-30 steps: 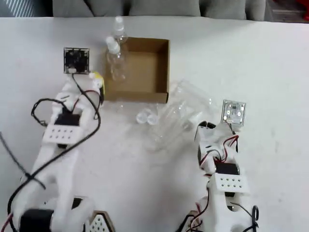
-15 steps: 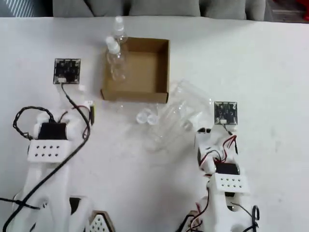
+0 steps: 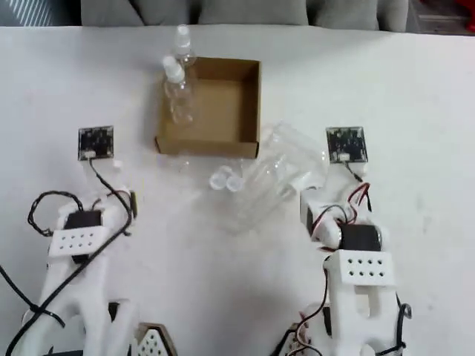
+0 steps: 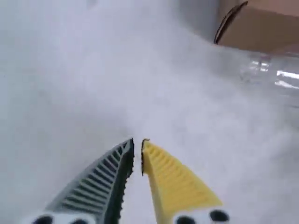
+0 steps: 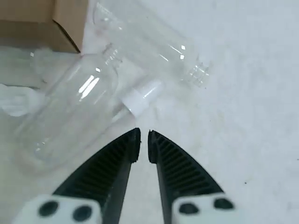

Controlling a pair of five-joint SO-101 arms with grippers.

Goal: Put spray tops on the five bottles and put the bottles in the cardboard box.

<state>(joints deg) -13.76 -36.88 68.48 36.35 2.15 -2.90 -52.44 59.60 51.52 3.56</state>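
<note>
Now left gripper (image 4: 138,142), jaws near-shut & empty, has backed off to 7 o'clock from the cardboard box (image 3: 208,145) at 12, while right gripper (image 5: 140,133), likewise narrow, noses toward loose bottles (image 3: 269,180) at bench (image 3: 401,96) centre, prob. next pick.

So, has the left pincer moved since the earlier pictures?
Yes. In the high view the left pincer has drawn back from the cardboard box, toward the near edge of the table.

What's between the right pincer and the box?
Right wrist view: a white spray top just ahead of the right pincer, then two clear bottles lying on their sides before the box.
</note>
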